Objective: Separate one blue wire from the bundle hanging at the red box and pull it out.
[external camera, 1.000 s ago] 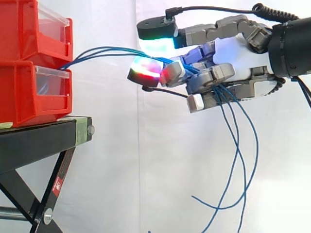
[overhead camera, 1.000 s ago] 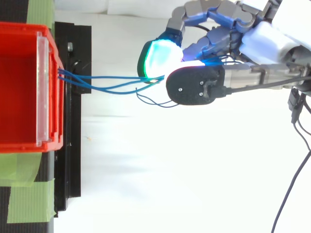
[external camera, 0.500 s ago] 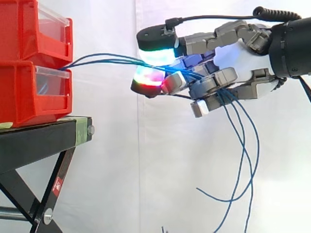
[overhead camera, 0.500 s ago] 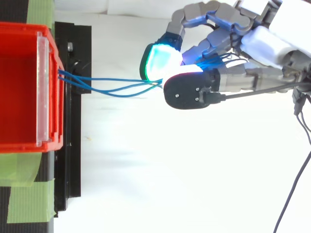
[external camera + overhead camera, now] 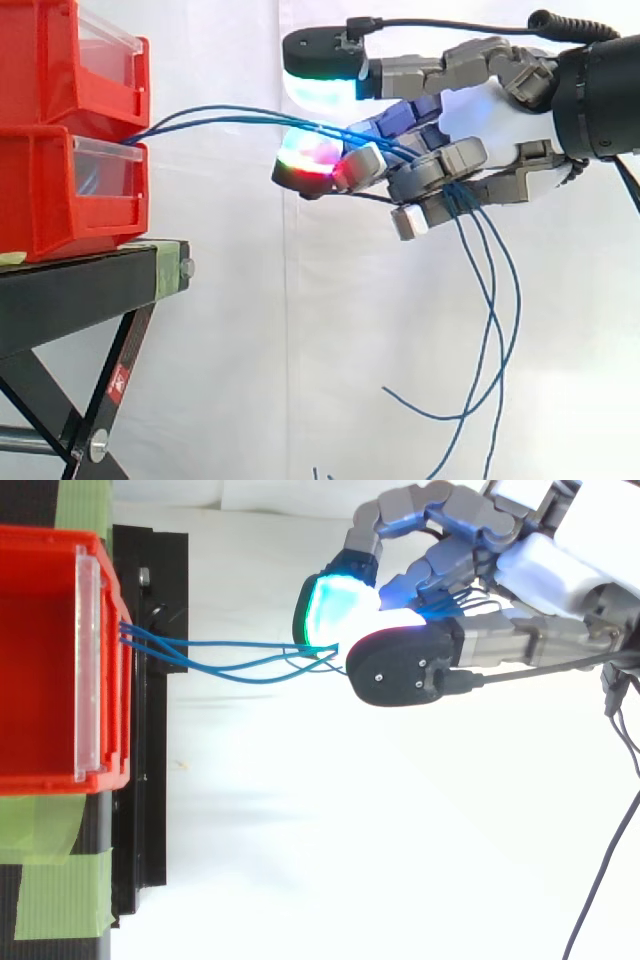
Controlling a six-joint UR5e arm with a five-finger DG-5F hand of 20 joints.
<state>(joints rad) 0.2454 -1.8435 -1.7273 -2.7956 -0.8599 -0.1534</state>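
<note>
A bundle of thin blue wires runs from the gap between the two stacked red bins rightward into my hand. In the top view the wires leave the bin's front edge and fan slightly before reaching the hand. The strands pass between a straight upper finger with a green-white pad and curled lower fingers, one with a red-glowing pad. Behind the curled fingers, the loose wire ends hang down in long curves. I cannot tell whether one strand is apart from the others.
The red bins sit on a black stand with crossed legs at the left. Green tape marks the stand's top beside the bin. A white curtain hangs behind, and a white surface lies below the hand in the top view.
The upper finger has lifted a little away from the red-glowing pad. The hand has shifted slightly right, and the hanging wire ends have swung.
</note>
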